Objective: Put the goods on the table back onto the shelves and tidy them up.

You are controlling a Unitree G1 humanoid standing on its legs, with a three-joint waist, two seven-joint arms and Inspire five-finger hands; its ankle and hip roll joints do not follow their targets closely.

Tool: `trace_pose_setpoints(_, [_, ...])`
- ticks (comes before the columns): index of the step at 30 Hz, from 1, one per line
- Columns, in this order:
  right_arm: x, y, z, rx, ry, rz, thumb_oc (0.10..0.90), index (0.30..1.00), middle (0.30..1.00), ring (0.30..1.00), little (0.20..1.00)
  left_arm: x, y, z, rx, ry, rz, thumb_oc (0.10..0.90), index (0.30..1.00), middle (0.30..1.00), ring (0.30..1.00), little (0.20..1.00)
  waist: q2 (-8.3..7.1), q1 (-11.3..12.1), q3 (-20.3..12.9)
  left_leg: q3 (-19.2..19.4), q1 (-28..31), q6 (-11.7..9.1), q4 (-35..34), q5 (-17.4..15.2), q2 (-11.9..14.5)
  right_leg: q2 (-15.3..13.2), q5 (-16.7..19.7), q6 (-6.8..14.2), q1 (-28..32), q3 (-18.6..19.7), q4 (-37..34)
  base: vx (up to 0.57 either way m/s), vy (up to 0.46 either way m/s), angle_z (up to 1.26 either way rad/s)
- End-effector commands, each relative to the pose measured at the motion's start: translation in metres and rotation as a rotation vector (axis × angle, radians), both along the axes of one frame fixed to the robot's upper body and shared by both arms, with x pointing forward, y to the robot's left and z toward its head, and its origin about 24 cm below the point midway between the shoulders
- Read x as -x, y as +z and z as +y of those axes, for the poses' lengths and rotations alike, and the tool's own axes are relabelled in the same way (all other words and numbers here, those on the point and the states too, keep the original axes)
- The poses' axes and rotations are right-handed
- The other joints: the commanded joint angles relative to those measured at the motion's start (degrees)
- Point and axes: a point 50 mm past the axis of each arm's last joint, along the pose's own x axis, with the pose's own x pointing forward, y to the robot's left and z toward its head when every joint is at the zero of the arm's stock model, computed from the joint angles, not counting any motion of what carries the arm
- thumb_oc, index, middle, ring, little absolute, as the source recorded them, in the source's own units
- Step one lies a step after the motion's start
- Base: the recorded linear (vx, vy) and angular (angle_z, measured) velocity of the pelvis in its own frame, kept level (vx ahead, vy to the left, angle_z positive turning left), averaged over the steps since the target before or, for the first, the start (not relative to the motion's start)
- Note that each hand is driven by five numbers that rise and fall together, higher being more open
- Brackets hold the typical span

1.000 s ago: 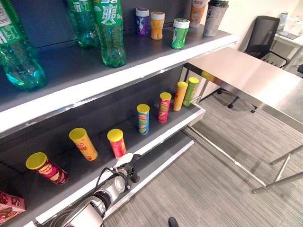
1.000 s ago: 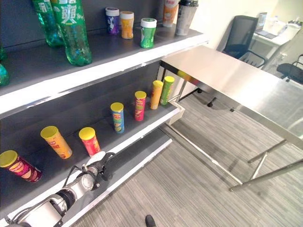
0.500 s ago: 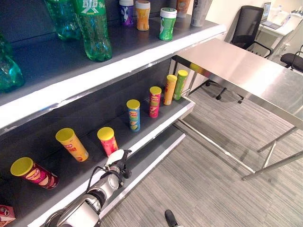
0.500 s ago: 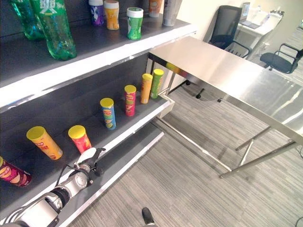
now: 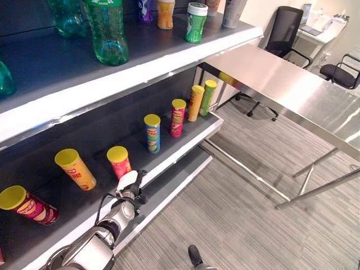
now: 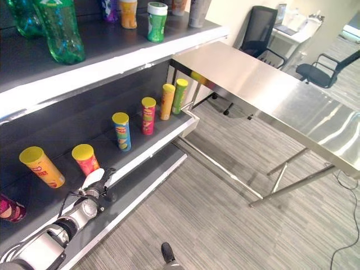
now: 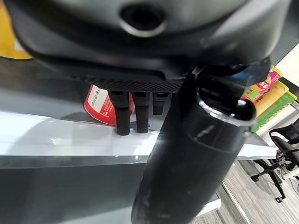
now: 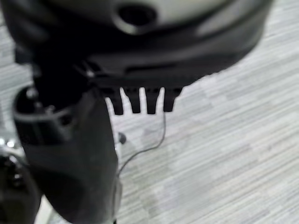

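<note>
Here the goods are tall snack tubes with yellow lids, standing in a row along the lower shelf (image 5: 185,147): a red tube (image 5: 119,162) mid-row, a yellow-orange tube (image 5: 75,169) beside it, a dark red tube (image 5: 27,204) leaning further left, then a blue tube (image 5: 152,133), a pink tube (image 5: 177,117), an orange tube (image 5: 196,103) and a green tube (image 5: 208,97) toward the far end. Green bottles (image 5: 107,31) and small cans (image 5: 196,22) stand on the upper shelf (image 5: 84,90). The steel bench (image 5: 292,90) carries nothing.

The left robot hand (image 5: 128,188) hangs at the lower shelf's front edge, just before the red tube, fingers (image 7: 123,116) straight and empty. The right robot hand (image 8: 93,70) hangs over the carpet floor (image 6: 225,225), fingers straight, holding nothing.
</note>
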Motion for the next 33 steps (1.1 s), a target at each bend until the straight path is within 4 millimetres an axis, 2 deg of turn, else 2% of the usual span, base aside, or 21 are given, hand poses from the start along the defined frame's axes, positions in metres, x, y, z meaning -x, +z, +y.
trace_pose_setpoints(1, [-0.022, 0.004, -0.019, 0.079, 0.042, -0.063, 0.8, 0.9, 0.9, 0.9, 0.9, -0.049, 0.067, 0.017, -0.005, 0.069, -0.265, 0.8, 0.9, 0.9, 0.9, 0.9, 3.2, 1.12, 4.43, -5.06, -1.59, 1.64, 2.29, -2.31, 1.25, -4.0, 6.38, 4.03, 2.47, 0.0, 0.36, 0.03, 0.022, -0.04])
trace_pose_setpoints(12, [-0.022, 0.005, -0.023, 0.09, 0.047, -0.062, 0.8, 0.9, 0.9, 0.9, 0.9, -0.051, 0.08, 0.041, -0.053, 0.112, -0.292, 0.8, 0.9, 0.9, 0.9, 0.9, 3.18, 1.37, 4.26, -5.09, -1.38, 1.84, 2.31, -2.82, 0.69, -4.37, 8.3, 4.03, 2.17, -0.32, 0.05, 0.02, 0.013, -0.03])
trace_pose_setpoints(13, [-0.022, 0.005, -0.023, 0.091, 0.046, -0.061, 0.8, 0.9, 0.9, 0.9, 0.9, -0.051, 0.08, 0.042, -0.054, 0.113, -0.293, 0.8, 0.9, 0.9, 0.9, 0.9, 3.54, 1.48, 4.03, -5.53, -0.63, 1.73, 1.92, -4.39, 0.48, -4.6, 7.54, 4.03, 2.88, -0.84, -0.2, 0.11, 0.064, -0.08])
trace_pose_setpoints(14, [-0.023, 0.005, -0.023, 0.091, 0.05, -0.062, 0.8, 0.9, 0.9, 0.9, 0.9, -0.051, 0.083, 0.044, -0.061, 0.116, -0.296, 0.8, 0.9, 0.9, 0.9, 0.9, 3.49, 1.46, 4.06, -5.51, -0.67, 1.77, 1.93, -4.45, 0.47, -4.66, 7.89, 4.03, 2.77, -0.81, -0.13, 0.1, 0.067, -0.06])
trace_pose_setpoints(22, [-0.024, 0.006, -0.025, 0.099, 0.044, -0.066, 0.8, 0.9, 0.9, 0.9, 0.9, -0.051, 0.085, 0.047, -0.066, 0.119, -0.303, 0.8, 0.9, 0.9, 0.9, 0.9, 3.39, 1.51, 4.33, -5.56, -0.63, 1.97, 2.06, -4.8, 0.23, -4.94, 9.19, 4.03, 2.71, -0.88, -0.09, 0.01, 0.008, -0.04])
trace_pose_setpoints(26, [-0.025, 0.006, -0.027, 0.103, 0.029, -0.067, 0.8, 0.9, 0.9, 0.9, 0.9, -0.05, 0.078, 0.039, -0.033, 0.103, -0.296, 0.8, 0.9, 0.9, 0.9, 0.9, 3.4, 1.49, 4.33, -5.7, -0.66, 2.07, 2.14, -4.97, 0.09, -5.13, 9.91, 4.03, 2.62, -0.76, 0.04, -0.02, -0.009, -0.09])
trace_pose_setpoints(27, [-0.025, 0.006, -0.027, 0.105, 0.029, -0.07, 0.8, 0.9, 0.9, 0.9, 0.9, -0.048, 0.074, 0.035, -0.022, 0.095, -0.286, 0.8, 0.9, 0.9, 0.9, 0.9, 2.98, 1.45, 4.54, -5.27, -1.52, 2.15, 2.63, -3.42, 0.2, -4.99, 11.03, 4.03, 1.81, -0.26, 0.33, -0.08, -0.055, -0.05])
trace_pose_setpoints(30, [-0.026, 0.006, -0.029, 0.113, 0.019, -0.069, 0.8, 0.9, 0.9, 0.9, 0.9, -0.041, 0.058, 0.019, 0.007, 0.047, -0.248, 0.8, 0.9, 0.9, 0.9, 0.9, 3.02, 1.77, 4.46, -5.52, -1.58, 2.23, 2.77, -3.53, 0.08, -5.26, 10.95, 4.03, 1.91, -0.65, 0.43, -0.03, -0.019, -0.01])
trace_pose_setpoints(33, [-0.028, 0.006, -0.031, 0.122, -0.016, -0.075, 0.8, 0.9, 0.9, 0.9, 0.9, -0.025, 0.034, -0.012, 0.101, -0.035, -0.191, 0.8, 0.9, 0.9, 0.9, 0.9, 3.28, 2.67, 4.61, -6.56, -1.55, 2.37, 2.95, -3.72, -0.11, -5.54, 10.5, 4.03, 2.4, -1.4, 0.65, 0.0, 0.0, 0.0])
